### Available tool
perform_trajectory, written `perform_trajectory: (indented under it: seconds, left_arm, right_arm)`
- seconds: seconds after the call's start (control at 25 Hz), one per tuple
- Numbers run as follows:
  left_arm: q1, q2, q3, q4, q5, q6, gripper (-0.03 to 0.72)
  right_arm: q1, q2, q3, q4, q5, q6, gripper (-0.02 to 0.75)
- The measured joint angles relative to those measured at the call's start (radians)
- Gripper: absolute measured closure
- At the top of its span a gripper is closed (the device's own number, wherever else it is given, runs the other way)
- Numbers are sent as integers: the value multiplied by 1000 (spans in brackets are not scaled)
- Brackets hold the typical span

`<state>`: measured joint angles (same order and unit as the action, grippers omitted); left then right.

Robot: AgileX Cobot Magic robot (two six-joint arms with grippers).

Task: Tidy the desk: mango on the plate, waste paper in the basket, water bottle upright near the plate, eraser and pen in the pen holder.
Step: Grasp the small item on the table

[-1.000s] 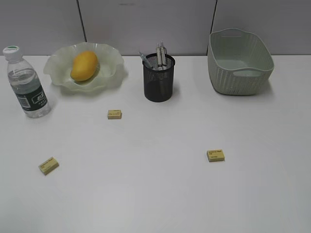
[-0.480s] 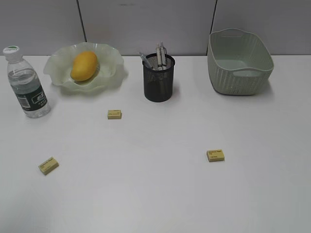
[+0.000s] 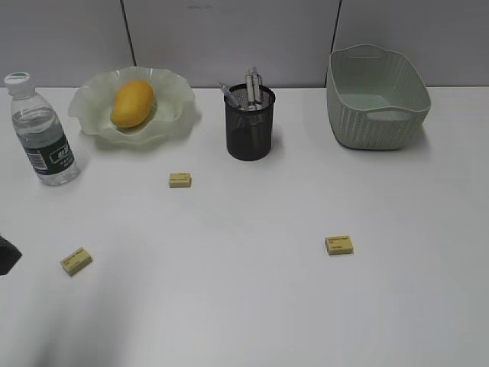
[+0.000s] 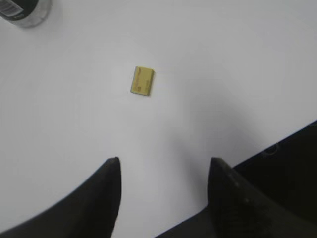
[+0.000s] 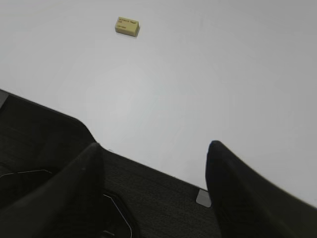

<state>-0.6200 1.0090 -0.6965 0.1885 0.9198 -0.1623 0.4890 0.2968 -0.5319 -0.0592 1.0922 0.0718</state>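
So most of the tidy looks done from where I sit: the smooth yellow-orange mango is on the ruffled pale green translucent plate, the small clear water bottle with the dark green label stands upright just beside it near the tabletop's far left corner, and pens poke out of the black wire-mesh pen holder. I can't see any waste paper on the white tabletop; whether it's in the deep pale green woven-look basket I can't tell.

What's left is erasers, three small yellow rectangular ones. The one that matters for me is the eraser near the left edge. In the left wrist view it lies straight ahead of the left gripper, slightly left of the centre line between the jaws, well apart, long axis running roughly away from the jaws. Jaws are wide and empty.

The right gripper, also wide with nothing in it, hangs over the tabletop's near edge, and its nearest eraser sits far ahead and off to the left. So my guess is left arm goes first.
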Motion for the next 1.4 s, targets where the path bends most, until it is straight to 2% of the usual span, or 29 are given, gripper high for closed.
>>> perform_trajectory:
  seconds: [0.32,0.52,0.68,0.8,1.4]
  left_arm:
    - [11,336,-138,-13,22,108,238]
    - [108,479,-208,-77,23,199,170]
    - [203,569,-249,-119,15,255,158]
    - [237,624,-274,-124,-5,274,157]
    - [240,840,-309,-126,-116,287,193]
  right_arm:
    - [0,0,0,0,0,2,228]
    - [0,0,0,0,0,3,236]
    - [0,-1,0,0,0,3,251]
    - [0,-1,0,0,-1,3,255]
    - [0,-2,0,0,-1,3,259]
